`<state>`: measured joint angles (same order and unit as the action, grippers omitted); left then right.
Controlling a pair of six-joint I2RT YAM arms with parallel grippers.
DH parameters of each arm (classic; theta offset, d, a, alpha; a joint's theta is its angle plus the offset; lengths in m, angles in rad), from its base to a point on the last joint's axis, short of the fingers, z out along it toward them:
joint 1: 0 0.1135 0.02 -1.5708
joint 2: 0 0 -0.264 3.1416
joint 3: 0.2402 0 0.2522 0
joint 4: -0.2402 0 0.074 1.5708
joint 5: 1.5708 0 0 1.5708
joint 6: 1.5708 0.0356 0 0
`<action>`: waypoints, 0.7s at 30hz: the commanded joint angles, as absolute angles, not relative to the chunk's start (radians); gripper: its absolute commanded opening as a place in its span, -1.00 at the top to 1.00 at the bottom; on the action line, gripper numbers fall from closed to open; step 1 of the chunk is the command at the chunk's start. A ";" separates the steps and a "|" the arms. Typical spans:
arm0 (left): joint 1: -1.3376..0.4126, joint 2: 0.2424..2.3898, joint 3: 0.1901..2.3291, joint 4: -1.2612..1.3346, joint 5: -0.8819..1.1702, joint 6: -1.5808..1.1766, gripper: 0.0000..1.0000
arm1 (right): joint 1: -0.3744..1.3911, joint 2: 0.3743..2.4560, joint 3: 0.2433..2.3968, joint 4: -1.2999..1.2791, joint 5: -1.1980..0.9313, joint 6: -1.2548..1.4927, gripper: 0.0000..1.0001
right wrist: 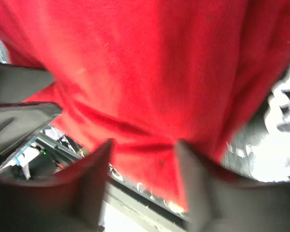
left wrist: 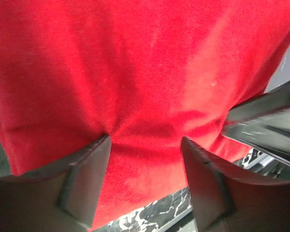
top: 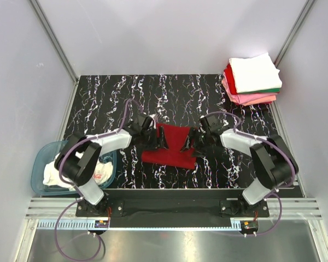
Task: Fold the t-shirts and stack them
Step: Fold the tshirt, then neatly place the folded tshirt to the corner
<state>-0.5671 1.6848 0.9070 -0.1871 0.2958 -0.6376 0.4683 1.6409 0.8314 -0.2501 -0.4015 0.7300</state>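
A plain dark red t-shirt lies partly folded on the black marbled table, between the two arms. My left gripper is at its far left part and my right gripper at its far right part. In the left wrist view the red cloth fills the frame; the gripper has its jaws apart, tips pressed into the puckered cloth. The right wrist view shows the same: red cloth, gripper with jaws apart, blurred. A stack of folded shirts, white on top, lies at the far right.
A teal plastic tub stands left of the left arm's base, holding a white shirt with red print. Grey walls enclose the table on three sides. A metal rail runs along the near edge.
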 commanded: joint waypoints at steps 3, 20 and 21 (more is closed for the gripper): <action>-0.572 1.617 0.905 -0.377 0.086 -0.545 -0.87 | 0.437 1.444 0.965 -0.425 -0.272 0.650 -0.90; -0.563 1.281 1.212 -0.776 0.003 -0.433 -0.97 | 0.314 1.670 0.781 -0.009 -0.557 0.770 -0.85; -0.557 1.263 1.204 -0.785 0.003 -0.428 -0.98 | 0.319 1.689 0.788 -0.009 -0.554 0.773 -0.85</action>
<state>-0.5686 1.3334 1.1912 -0.7147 0.0284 -0.4618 0.2962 1.6386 0.7719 -0.1253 -0.5377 0.7643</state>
